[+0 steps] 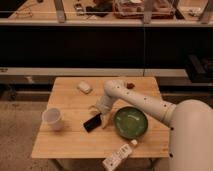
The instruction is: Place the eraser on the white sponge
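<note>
The eraser (92,123), a small flat black block, lies on the wooden table (65,145) between the white cup and the green bowl. My gripper (99,114) is down at the eraser's right end, its two pale fingers (93,107) standing apart just above and beside the block. I cannot tell whether they touch it. The white sponge (84,87), a small off-white pad, rests near the table's back edge, well apart from the gripper and behind the eraser.
A white cup (52,119) stands left of the eraser. A green bowl (130,122) sits right of it, under my forearm. A white bottle with a printed label lies at the front edge. A small brown item (130,85) is at the back.
</note>
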You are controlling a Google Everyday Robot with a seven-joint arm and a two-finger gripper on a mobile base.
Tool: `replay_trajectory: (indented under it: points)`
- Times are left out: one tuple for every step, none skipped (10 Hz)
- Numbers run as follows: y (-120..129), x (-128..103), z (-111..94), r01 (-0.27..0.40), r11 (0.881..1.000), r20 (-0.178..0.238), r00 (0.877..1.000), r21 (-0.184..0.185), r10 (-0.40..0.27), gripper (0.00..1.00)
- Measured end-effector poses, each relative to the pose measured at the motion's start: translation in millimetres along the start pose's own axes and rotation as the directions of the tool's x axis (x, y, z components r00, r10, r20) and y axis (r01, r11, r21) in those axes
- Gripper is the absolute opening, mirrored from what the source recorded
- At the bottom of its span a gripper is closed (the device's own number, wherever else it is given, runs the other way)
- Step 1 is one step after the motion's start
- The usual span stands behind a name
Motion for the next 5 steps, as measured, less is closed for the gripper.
replay_trajectory:
  points:
    - [-0.3,1.1,0.4,0.011,1.000,0.010,1.000,-0.012,-0.011,0.54]
    - [-1.0,2.2,0.6,0.021,1.000,0.018,1.000,-0.021,-0.020,0.46]
    - [-2.5,7.2,-2.1,0.014,0.999,0.022,1.000,-0.032,-0.013,0.32]
    - [-4.0,9.7,-6.2,-0.004,0.999,0.027,1.000,-0.034,0.005,0.24]
    - [-8.1,10.5,-14.3,-0.044,0.999,0.044,0.998,-0.029,0.045,0.13]
